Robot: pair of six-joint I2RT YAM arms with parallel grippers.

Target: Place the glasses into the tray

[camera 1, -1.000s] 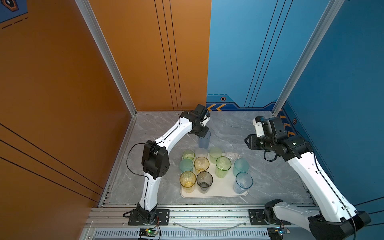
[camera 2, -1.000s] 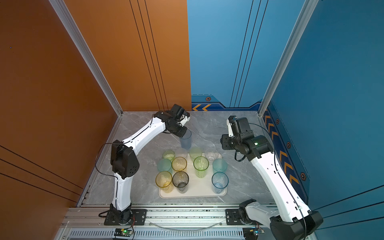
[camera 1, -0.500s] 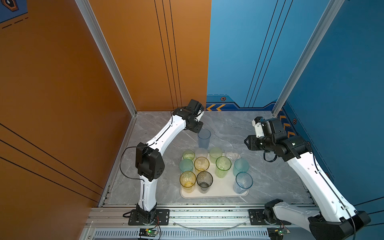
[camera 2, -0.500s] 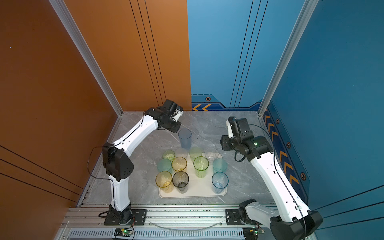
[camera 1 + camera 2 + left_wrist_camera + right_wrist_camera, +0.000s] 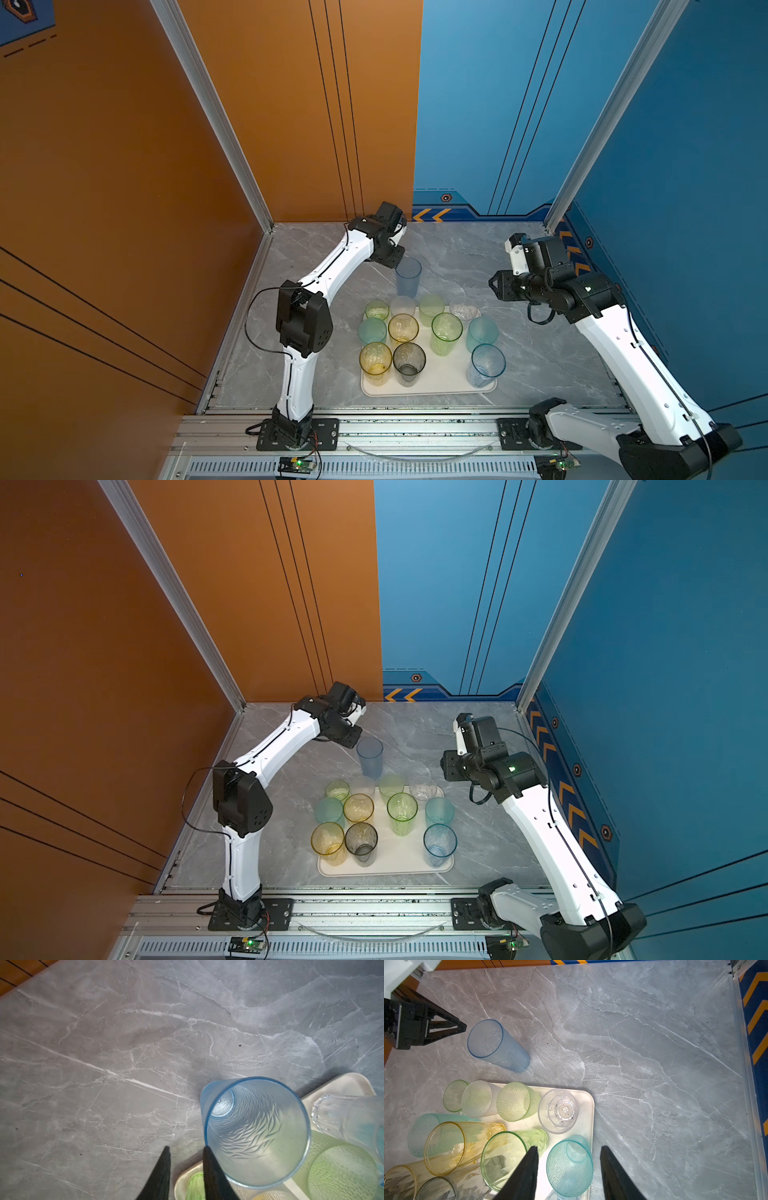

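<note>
The left arm (image 5: 332, 266) and the right arm (image 5: 623, 353) are both made of glossy white shell links dotted with small dark screws and joined by chunky matte black joint housings, and each stands on a flat black base plate (image 5: 328, 432) with bolts at its corners. A thin black cable (image 5: 246, 324) loops out beside the left arm's black elbow block (image 5: 307, 328), which is pierced by a ring of small holes. A small green light (image 5: 512, 767) glows on the right arm's black forearm housing, and the fingers (image 5: 160, 1174) are flat, tapered black wedges.
</note>
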